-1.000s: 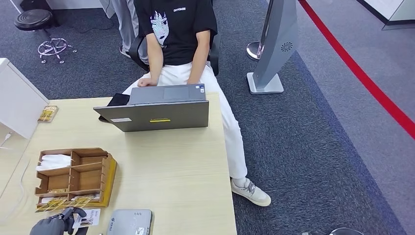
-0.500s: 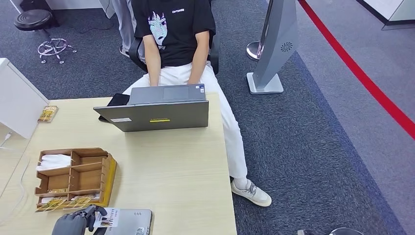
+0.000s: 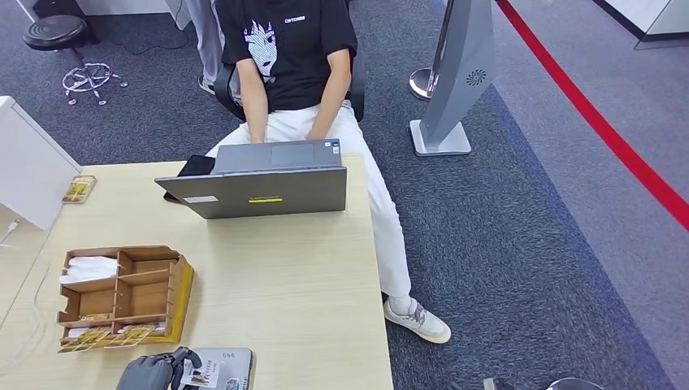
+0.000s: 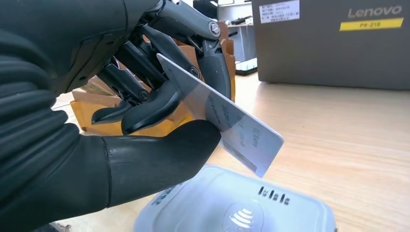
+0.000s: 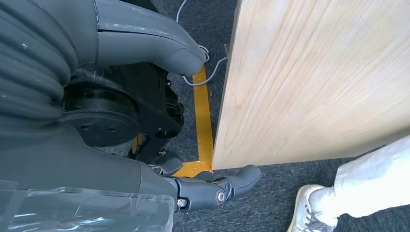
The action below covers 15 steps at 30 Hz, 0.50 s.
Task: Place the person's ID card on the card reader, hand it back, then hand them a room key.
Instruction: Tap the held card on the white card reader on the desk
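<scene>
My left hand [image 3: 153,373] pinches the white ID card [image 3: 200,373] between thumb and fingers at the table's near edge. The card [image 4: 231,129] is tilted and hangs just above the grey card reader [image 4: 270,212], not touching it. The reader [image 3: 230,361] lies flat by the table's front edge. Yellow room key cards [image 3: 104,336] lie at the front of the wooden organiser [image 3: 122,292]. My right hand [image 5: 96,164] hangs below the table's side edge, holding nothing, thumb and fingers [image 5: 217,187] apart.
A person [image 3: 292,57] sits behind the table with both hands in the lap, behind an open grey laptop [image 3: 262,188]. A white box [image 3: 28,166] stands at the left. A grey stand [image 3: 455,81] and a red barrier belt lie to the right.
My left hand has carried the ID card to the right, from beside the organiser to over the card reader. The person shifted slightly in the chair.
</scene>
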Motion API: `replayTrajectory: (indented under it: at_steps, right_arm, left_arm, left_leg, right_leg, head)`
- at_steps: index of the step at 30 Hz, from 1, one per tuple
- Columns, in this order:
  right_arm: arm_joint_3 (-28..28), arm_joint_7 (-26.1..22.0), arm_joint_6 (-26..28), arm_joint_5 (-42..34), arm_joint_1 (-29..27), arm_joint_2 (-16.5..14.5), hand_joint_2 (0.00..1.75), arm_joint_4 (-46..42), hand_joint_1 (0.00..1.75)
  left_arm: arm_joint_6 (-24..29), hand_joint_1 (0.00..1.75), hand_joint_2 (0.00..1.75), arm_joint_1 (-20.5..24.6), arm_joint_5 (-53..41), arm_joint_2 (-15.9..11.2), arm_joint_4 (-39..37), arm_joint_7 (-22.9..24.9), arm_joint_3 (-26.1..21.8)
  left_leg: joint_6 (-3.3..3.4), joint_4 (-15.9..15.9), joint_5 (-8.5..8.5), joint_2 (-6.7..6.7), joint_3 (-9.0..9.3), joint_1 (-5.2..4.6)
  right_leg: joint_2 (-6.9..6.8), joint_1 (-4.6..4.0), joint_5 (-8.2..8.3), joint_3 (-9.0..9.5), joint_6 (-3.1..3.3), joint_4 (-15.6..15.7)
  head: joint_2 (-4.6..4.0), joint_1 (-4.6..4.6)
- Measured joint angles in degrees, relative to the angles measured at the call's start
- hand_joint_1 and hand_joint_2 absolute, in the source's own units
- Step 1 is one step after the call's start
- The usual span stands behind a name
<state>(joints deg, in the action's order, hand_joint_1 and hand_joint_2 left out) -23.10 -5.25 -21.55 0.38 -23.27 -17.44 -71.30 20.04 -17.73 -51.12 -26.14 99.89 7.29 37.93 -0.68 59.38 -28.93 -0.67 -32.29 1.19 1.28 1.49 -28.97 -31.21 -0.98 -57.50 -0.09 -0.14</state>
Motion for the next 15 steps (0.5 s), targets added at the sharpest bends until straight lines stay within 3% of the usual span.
replayTrajectory:
  at_steps: [15]
  right_arm:
    - [-0.4,0.4,-0.9,0.6,0.3,0.0,1.75,0.7,0.0]
  left_arm:
    - [-0.2,1.75,1.75,2.0,3.1,-2.7,-2.7,5.5,6.1]
  left_leg:
    - [0.0,0.0,0.0,-0.02,0.0,0.0]
  right_leg:
    - [-0.03,0.0,0.0,0.02,0.0,0.0]
  head:
    - [0.0,0.01]
